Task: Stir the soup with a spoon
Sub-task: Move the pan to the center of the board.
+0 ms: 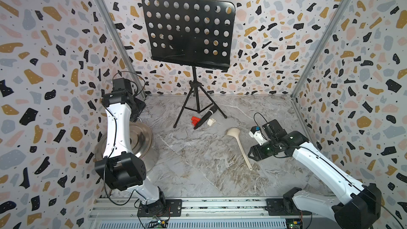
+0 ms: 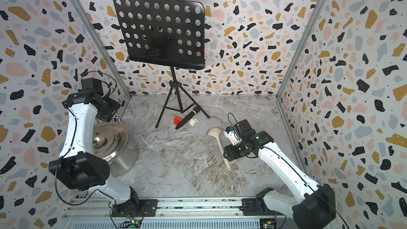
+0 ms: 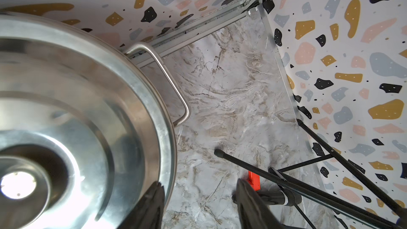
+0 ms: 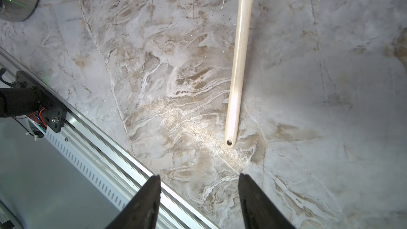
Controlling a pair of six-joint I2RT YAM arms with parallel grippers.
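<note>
Presently: one spoon [image 1: 241, 148] on the desk [image 1: 198, 161], right of centre; one pot [image 2: 123, 161] at left (one lid [image 2: 114, 133] on); left hand [image 3: 199, 183] released above pot's rim; right hand [image 4: 200, 175] released beside spoon's handle.

Terrazzo-print walls [image 1: 55, 62] on three sides, aluminium posts [image 1: 126, 62] in the back corners. Grey-brown marble floor [image 1: 198, 161] under both sets of jaws. Black perforated music stand [image 1: 187, 31] on a tripod at the back wall, well beyond the jaws. Soft, even light.
</note>
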